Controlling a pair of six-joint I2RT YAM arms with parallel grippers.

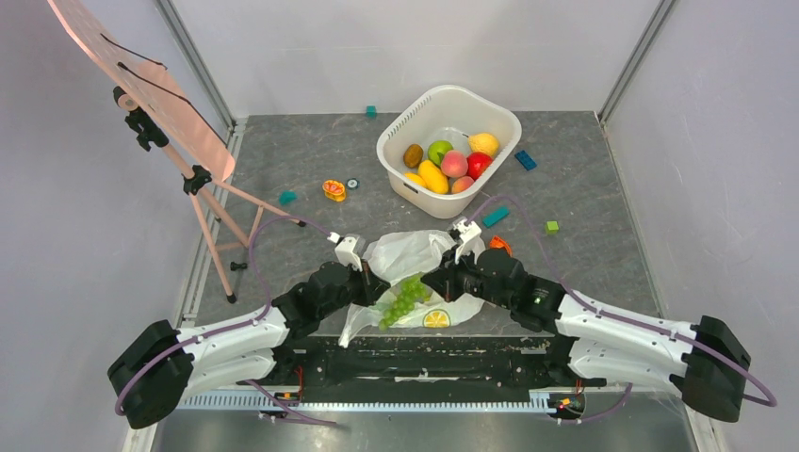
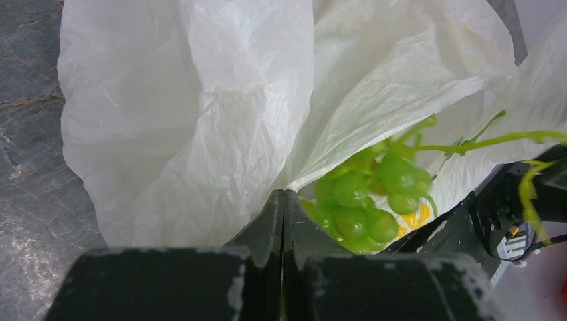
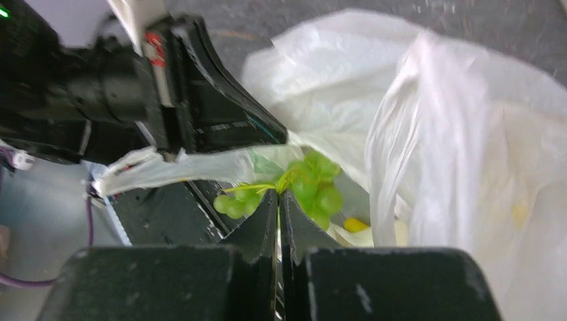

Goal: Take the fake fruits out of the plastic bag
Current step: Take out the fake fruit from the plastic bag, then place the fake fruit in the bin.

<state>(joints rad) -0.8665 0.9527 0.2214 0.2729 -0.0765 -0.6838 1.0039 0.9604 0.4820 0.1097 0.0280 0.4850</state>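
Note:
The plastic bag (image 1: 412, 256) lies crumpled at the near middle of the table, a lemon-slice print showing at its front. A bunch of fake green grapes (image 1: 405, 297) hangs out of its mouth. My left gripper (image 1: 375, 285) is shut on the bag's edge; in the left wrist view its jaws (image 2: 283, 195) pinch the white plastic (image 2: 200, 120) beside the grapes (image 2: 364, 200). My right gripper (image 1: 432, 281) is shut on the grapes' stem; in the right wrist view its tips (image 3: 278, 194) meet at the bunch (image 3: 314, 187). What else is in the bag is hidden.
A rigid white tub (image 1: 402, 127) at the back holds an apple, peaches, a banana and other fruits. A pink easel (image 1: 155, 104) stands at the far left. Small coloured blocks (image 1: 525, 160) and an orange toy (image 1: 334, 190) lie scattered around.

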